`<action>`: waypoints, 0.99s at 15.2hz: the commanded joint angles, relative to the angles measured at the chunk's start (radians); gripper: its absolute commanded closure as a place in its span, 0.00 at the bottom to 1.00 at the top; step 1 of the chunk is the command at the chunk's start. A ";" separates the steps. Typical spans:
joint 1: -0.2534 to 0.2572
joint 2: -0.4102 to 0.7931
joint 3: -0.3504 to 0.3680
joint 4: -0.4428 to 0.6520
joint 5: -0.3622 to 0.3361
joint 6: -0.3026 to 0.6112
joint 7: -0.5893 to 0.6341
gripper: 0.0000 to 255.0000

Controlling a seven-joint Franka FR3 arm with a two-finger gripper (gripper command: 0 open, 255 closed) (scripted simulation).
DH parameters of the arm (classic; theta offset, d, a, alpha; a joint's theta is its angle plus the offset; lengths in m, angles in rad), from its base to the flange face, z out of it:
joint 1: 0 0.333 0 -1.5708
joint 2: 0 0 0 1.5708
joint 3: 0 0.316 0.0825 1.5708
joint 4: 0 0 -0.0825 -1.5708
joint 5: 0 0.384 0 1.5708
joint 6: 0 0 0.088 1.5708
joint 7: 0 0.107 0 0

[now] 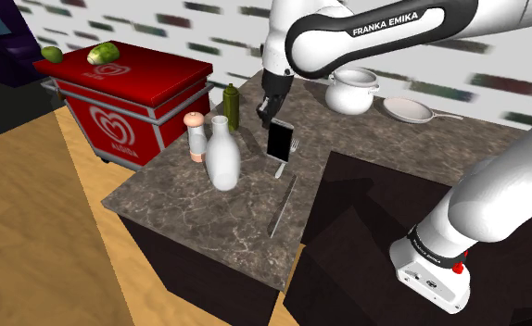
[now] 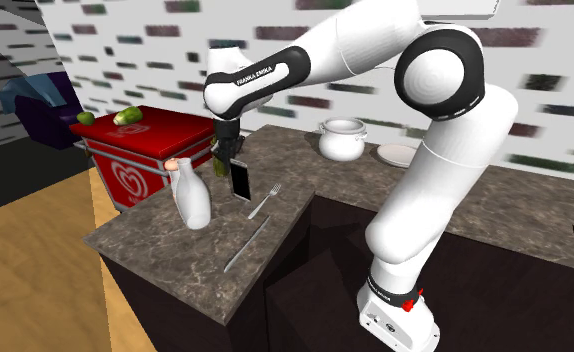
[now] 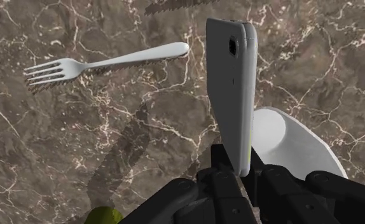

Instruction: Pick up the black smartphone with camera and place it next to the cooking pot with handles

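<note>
Smartphone hangs upright just above the counter, clamped at its top end by the gripper, apparently high enough to clear the fork and bottle toward the distant cooking pot.

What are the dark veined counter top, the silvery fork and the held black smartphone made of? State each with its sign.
Dark veined counter top: polished marble-like stone, by its white veins. Silvery fork: likely metal, by its pale sheen. Black smartphone: smooth grey matte back, metal or plastic, unclear.
</note>
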 commanded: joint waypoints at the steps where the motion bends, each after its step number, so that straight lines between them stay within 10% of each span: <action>1: -0.001 -0.001 -0.001 0.025 0.000 -0.027 -0.001 1.00; 15: -0.004 -0.020 -0.009 0.195 0.005 -0.214 -0.008 1.00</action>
